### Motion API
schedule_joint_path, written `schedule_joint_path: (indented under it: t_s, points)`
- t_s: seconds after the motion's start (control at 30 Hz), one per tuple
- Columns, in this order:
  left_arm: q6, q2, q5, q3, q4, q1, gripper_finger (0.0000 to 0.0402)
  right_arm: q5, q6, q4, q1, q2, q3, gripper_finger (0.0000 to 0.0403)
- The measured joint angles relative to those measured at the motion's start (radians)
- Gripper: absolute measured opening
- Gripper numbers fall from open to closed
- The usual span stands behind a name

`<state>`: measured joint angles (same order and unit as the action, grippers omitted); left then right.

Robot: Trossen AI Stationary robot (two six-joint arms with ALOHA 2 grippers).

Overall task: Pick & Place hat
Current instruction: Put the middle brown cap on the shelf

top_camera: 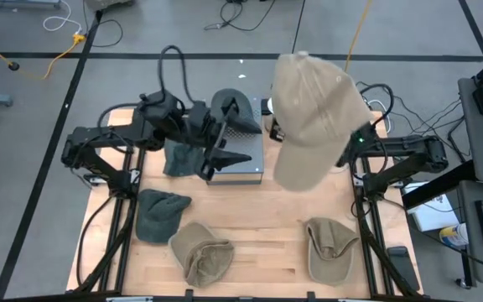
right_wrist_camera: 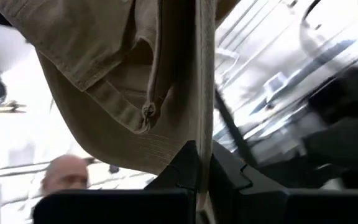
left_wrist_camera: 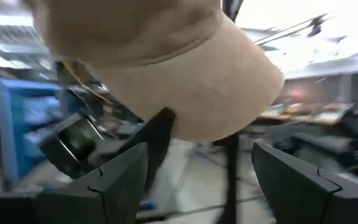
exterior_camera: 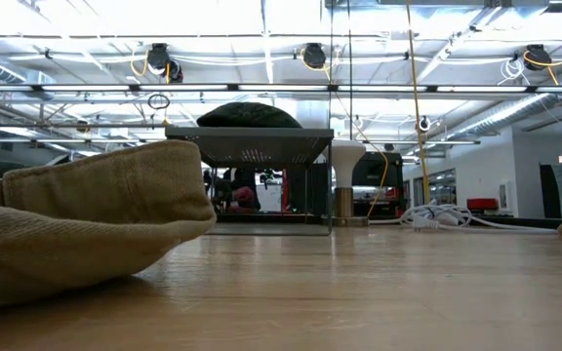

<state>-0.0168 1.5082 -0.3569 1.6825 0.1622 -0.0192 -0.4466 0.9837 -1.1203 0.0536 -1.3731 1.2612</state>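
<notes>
No readable text, no labels, no brands, no numbers, no signs anywhere, not on hats, not on box, not on room fixtures

A tan cap [top_camera: 317,117] hangs in the air, pinched by its fabric between the closed jaws of the right gripper [right_wrist_camera: 197,168], draping above and around them. Its crown is full and its brim droops downward. In the left wrist view the same cap [left_wrist_camera: 166,68] sits just beyond the left arm's spread jaws, not between them.
</notes>
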Motion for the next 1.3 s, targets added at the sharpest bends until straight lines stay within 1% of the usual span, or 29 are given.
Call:
schedule_joint_path:
  t_s: [0.13,0.23,0.33,0.4,0.47,0.53,0.67,0.77,0.87,0.93,1.03,1.13,1.3]
  points:
    - [0.191,-0.034,0.196,0.000,-0.051,0.032,0.0294,0.111,-0.114,0.080,0.000,0.028,0.000,0.0007]
    - [0.321,-0.053,0.338,-0.001,-0.075,0.061,0.0294,0.233,-0.223,0.156,-0.001,0.050,0.000,0.0007]
    - [0.428,-0.056,0.457,0.000,-0.081,0.094,0.0294,0.356,-0.322,0.212,-0.001,0.068,0.000,0.0007]
    - [0.481,-0.055,0.512,-0.001,-0.083,0.111,0.0294,0.420,-0.368,0.221,0.000,0.069,0.000,0.0007]
    - [0.518,-0.052,0.547,-0.001,-0.075,0.123,0.0294,0.445,-0.395,0.222,0.000,0.068,0.000,0.0007]
    - [0.529,-0.048,0.594,-0.001,-0.059,0.133,0.0294,0.446,-0.402,0.238,0.000,0.068,0.000,0.0007]
    - [0.510,-0.046,0.700,-0.001,0.022,0.150,0.0294,0.446,-0.423,0.268,-0.001,0.068,0.000,0.0007]
    - [0.505,-0.049,0.711,-0.001,0.064,0.153,0.0294,0.451,-0.424,0.266,-0.001,0.068,0.000,0.0007]
    - [0.490,-0.047,0.716,-0.001,0.071,0.153,0.0287,0.451,-0.421,0.270,-0.001,0.068,0.000,0.0008]
    - [0.474,-0.047,0.717,-0.001,0.071,0.154,0.0269,0.452,-0.420,0.283,-0.001,0.068,0.000,0.0013]
    - [0.457,-0.047,0.716,-0.001,0.070,0.154,0.0224,0.451,-0.420,0.301,-0.001,0.068,0.000,0.0025]
    - [0.434,-0.047,0.717,-0.001,0.071,0.154,0.0166,0.450,-0.420,0.330,-0.001,0.068,0.000,0.0028]
    - [0.417,-0.047,0.717,-0.001,0.064,0.154,0.0059,0.450,-0.420,0.383,-0.001,0.067,0.000,0.0019]
